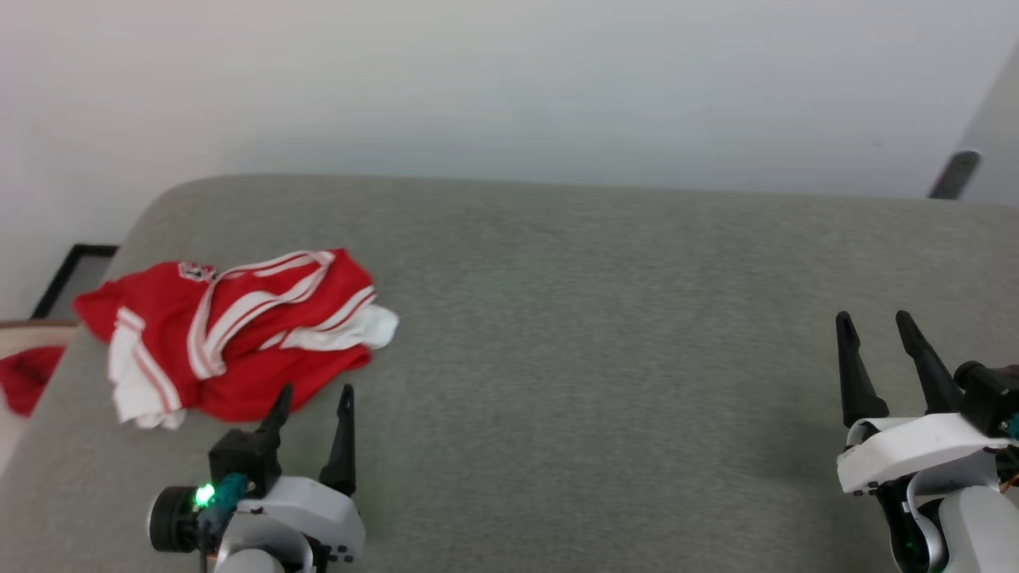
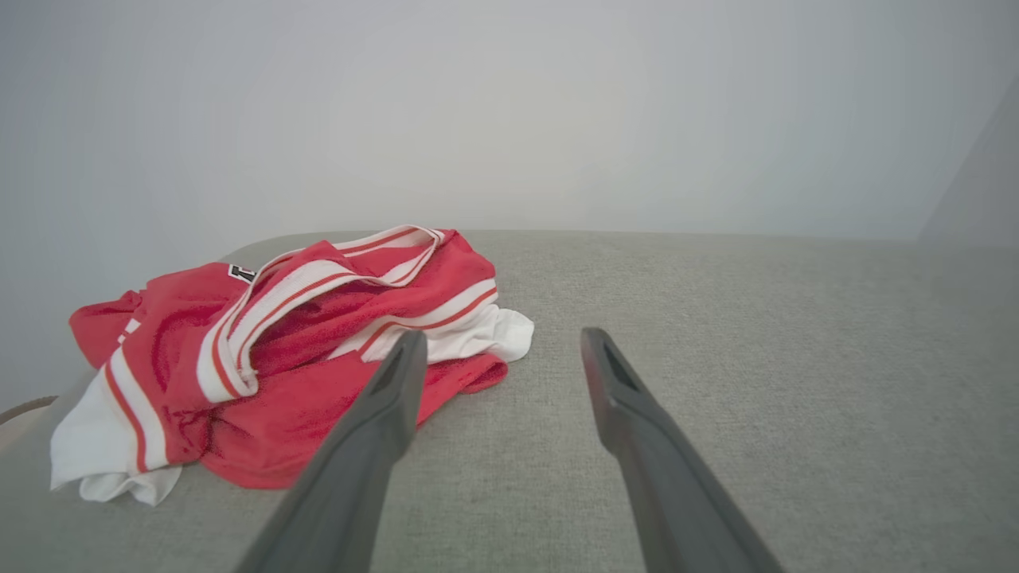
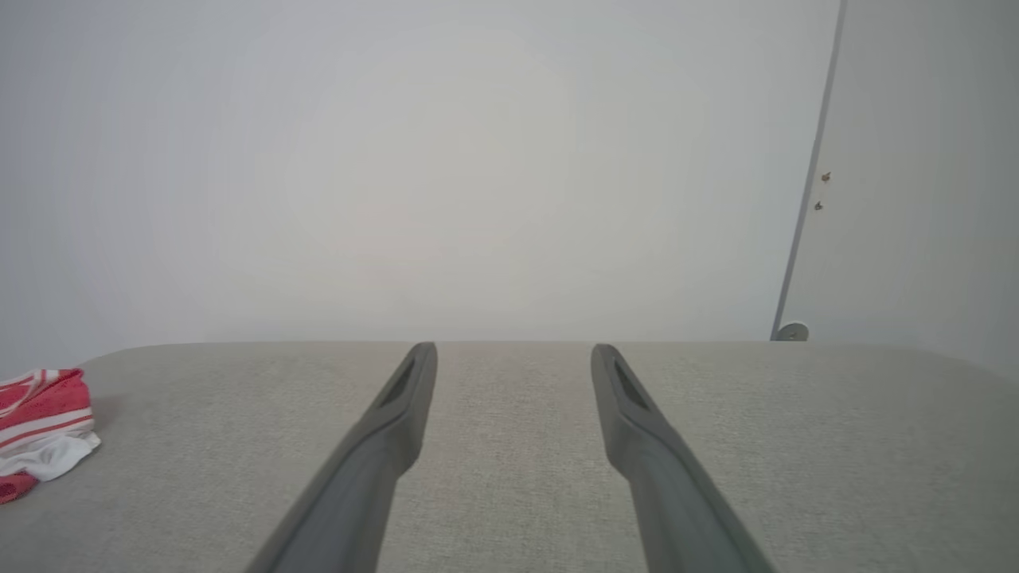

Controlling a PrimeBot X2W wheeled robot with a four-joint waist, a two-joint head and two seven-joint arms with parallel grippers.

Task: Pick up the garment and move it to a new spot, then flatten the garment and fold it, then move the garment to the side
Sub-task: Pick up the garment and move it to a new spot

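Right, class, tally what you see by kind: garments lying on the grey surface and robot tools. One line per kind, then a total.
Garments: 1, the crumpled red-and-white garment on the grey surface.
Tools: 2, the left tool and the right tool, both open and empty.
Total: 3.

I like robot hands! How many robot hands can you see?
2. The left gripper is at the lower left, open, close to the red garment. The right gripper is at the lower right, open, over the grey surface.
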